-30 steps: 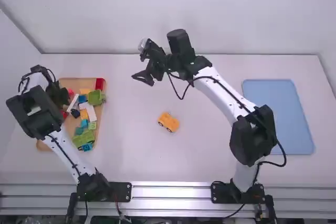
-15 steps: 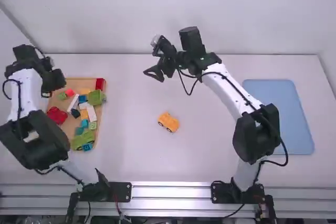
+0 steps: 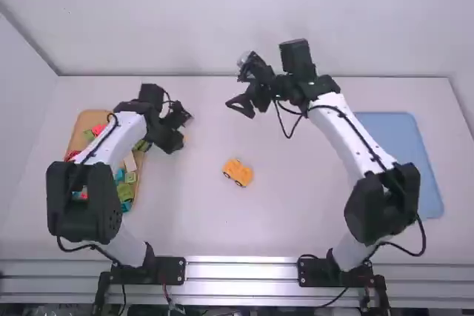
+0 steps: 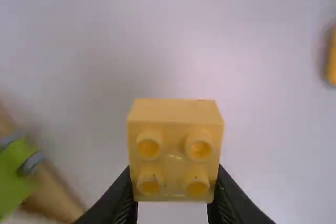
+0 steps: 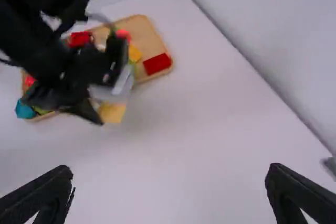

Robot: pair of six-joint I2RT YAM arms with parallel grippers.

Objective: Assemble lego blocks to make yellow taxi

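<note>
We're gripping the yellow block [image 4: 176, 111], left gripper [image 4: 173, 179] closed on it; right gripper [image 5: 170, 171] is hanging wide, empty. Yellow car [image 3: 238, 172] is sitting at left gripper's 4 o'clock, high view. Probably adding-block step; next is needing alignment, then pressing.

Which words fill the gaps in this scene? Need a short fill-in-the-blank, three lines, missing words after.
The left gripper holds a yellow block with ____ studs showing.
The right gripper holds nothing, its two fingers ____ rather than shut.
At the right of the high view, the flat tray is coloured ____.

Missing words, in order: four; open; blue.
</note>
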